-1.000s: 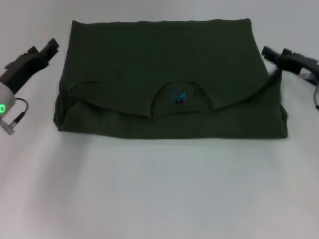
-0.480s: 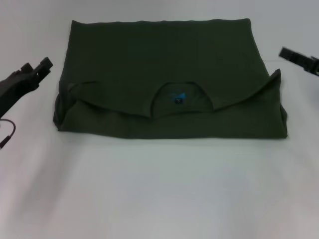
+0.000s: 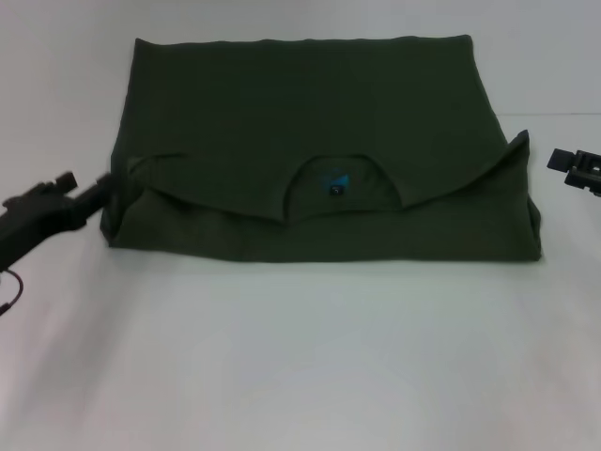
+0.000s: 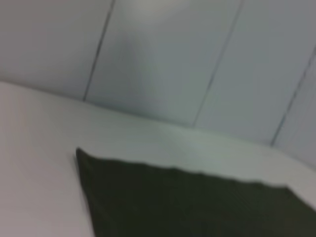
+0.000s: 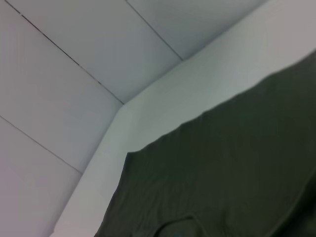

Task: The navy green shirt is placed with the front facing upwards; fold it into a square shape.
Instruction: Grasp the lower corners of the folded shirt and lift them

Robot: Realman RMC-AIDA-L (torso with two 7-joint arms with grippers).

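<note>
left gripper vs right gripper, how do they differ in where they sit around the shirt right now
The left gripper reaches the navy green shirt at its left edge, by the folded-in sleeve; the right gripper stands apart from the shirt's right edge, with bare table between. Much of the left gripper and its arm shows in the head view; the right gripper is mostly cut off at the frame edge. Both are dark and low beside the shirt.

The navy green shirt (image 3: 319, 150) is lying folded across the upper middle of the table (image 3: 300, 357). The left gripper (image 3: 94, 193) is sitting at the frame's left, at the shirt's lower-left corner. The right gripper (image 3: 573, 167) is sitting at the right edge, just beside the shirt.
</note>
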